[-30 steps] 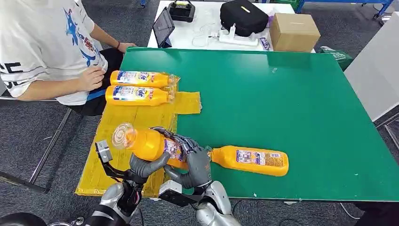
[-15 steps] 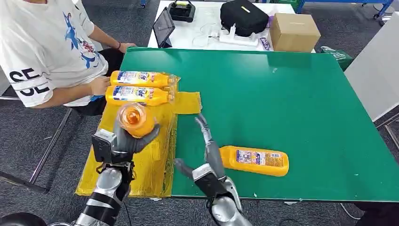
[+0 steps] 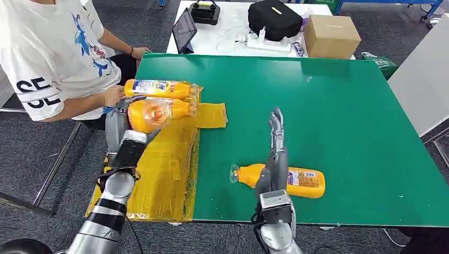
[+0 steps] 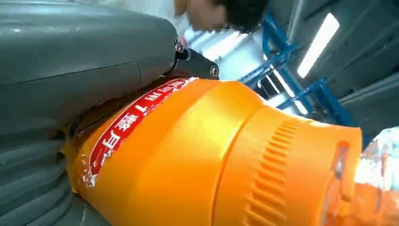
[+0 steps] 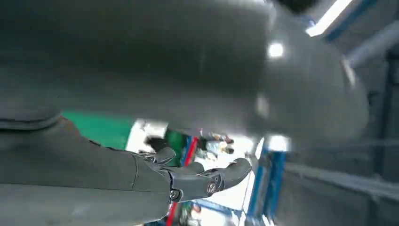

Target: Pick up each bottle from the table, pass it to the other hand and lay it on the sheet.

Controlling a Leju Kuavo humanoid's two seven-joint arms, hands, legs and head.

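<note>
My left hand (image 3: 120, 127) grips an orange bottle (image 3: 150, 115) above the far part of the yellow sheet (image 3: 159, 174); the left wrist view shows the orange bottle (image 4: 211, 160) pressed against the palm. Two orange bottles lie side by side at the sheet's far end, the farther bottle (image 3: 159, 88) in full view, the nearer one (image 3: 181, 107) partly behind the held one. Another orange bottle (image 3: 302, 182) lies on the green table (image 3: 328, 106) near the front edge. My right hand (image 3: 276, 138) stands open above it, fingers stretched forward (image 5: 207, 181), holding nothing.
A person sits at the table's left, a hand (image 3: 112, 96) resting by the far bottles. Behind the green table a white table carries a black bag (image 3: 274, 18), a cardboard box (image 3: 331, 35) and a tablet (image 3: 184, 29).
My left hand took the bottle over from the right hand and carried it forward over the sheet. My right hand let go, opened and swung right above the lying bottle.
</note>
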